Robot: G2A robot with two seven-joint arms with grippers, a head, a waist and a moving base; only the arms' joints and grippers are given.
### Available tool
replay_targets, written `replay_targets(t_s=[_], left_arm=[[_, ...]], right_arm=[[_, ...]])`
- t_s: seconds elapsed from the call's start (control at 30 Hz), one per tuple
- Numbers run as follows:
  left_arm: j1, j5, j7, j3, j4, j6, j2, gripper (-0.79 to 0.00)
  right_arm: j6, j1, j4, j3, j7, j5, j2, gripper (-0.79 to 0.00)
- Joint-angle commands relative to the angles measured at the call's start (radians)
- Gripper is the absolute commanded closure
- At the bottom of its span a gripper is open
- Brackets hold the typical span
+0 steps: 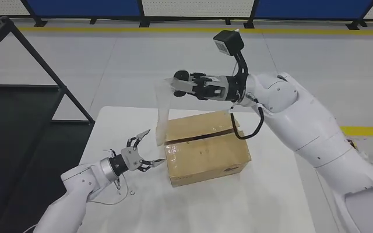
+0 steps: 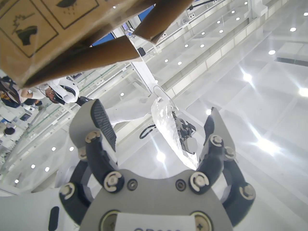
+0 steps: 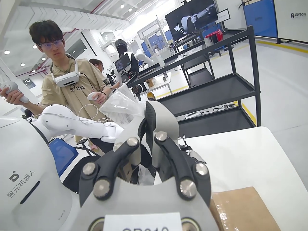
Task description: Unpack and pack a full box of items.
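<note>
Cardboard box sat pretty much in the middle of the white table, flaps mostly down with a dark seam running across the top. Right gripper was up in the air over the box's far corner, fingers pinched tight on the top of a clear plastic bag. Bag hung straight down from there, with its lower end reaching the box's top edge on the left arm's side. Couldn't tell if it actually touched the cardboard. Left gripper was low over the table just beside that same side of the box, fingers spread wide, apart from both box and bag. From the left wrist cam the flaps looked a bit ajar at the corner. Black metal rack stood off the table's left side.
</note>
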State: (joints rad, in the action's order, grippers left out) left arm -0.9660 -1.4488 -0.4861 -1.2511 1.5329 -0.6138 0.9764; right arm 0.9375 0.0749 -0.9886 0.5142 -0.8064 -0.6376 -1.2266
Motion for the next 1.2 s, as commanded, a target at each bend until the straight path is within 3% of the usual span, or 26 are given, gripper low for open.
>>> replay_targets(t_s=[0.0,0.03,0.07,0.1,0.4,0.8,0.97,1.0,1.03,1.07,1.1,1.17], left_arm=[[0.0,0.046,-0.009,0.011,0.009,0.056,0.004,-0.305],[-0.003,0.055,-0.018,0.015,0.01,0.081,0.006,-0.246],[-0.004,0.065,-0.026,0.018,0.012,0.099,0.007,-0.092],[-0.005,0.078,-0.034,0.018,0.014,0.123,0.009,0.0],[-0.028,0.146,-0.135,0.012,0.023,0.183,0.013,0.0],[-0.07,0.212,-0.128,-0.046,0.066,0.28,0.014,0.0],[-0.087,0.197,-0.131,-0.079,0.076,0.261,0.013,0.0],[-0.088,0.187,-0.133,-0.081,0.075,0.249,0.013,-0.212],[-0.088,0.179,-0.134,-0.084,0.074,0.239,0.013,-0.576],[-0.088,0.175,-0.134,-0.086,0.073,0.232,0.014,-0.748],[-0.087,0.174,-0.132,-0.086,0.071,0.227,0.015,-0.785],[-0.085,0.17,-0.13,-0.083,0.068,0.223,0.017,-0.785]], right_arm=[[-0.007,-0.008,-0.013,0.015,-0.003,0.007,0.003,0.0],[-0.011,-0.013,-0.019,0.022,-0.005,0.011,0.004,0.0],[-0.014,-0.017,-0.025,0.03,-0.006,0.016,0.005,0.0],[-0.017,-0.022,-0.029,0.037,-0.004,0.022,0.007,0.0],[-0.044,-0.059,-0.063,0.097,-0.005,0.057,0.013,0.0],[-0.066,-0.105,-0.061,0.165,-0.029,0.073,0.019,0.0],[-0.074,-0.129,-0.06,0.193,-0.049,0.065,0.023,0.0],[-0.077,-0.132,-0.063,0.197,-0.052,0.063,0.023,0.0],[-0.079,-0.136,-0.066,0.201,-0.054,0.063,0.023,0.0],[-0.081,-0.139,-0.069,0.204,-0.057,0.063,0.022,0.0],[-0.085,-0.142,-0.074,0.206,-0.059,0.062,0.021,0.0],[-0.092,-0.145,-0.082,0.21,-0.066,0.059,0.019,0.0]])
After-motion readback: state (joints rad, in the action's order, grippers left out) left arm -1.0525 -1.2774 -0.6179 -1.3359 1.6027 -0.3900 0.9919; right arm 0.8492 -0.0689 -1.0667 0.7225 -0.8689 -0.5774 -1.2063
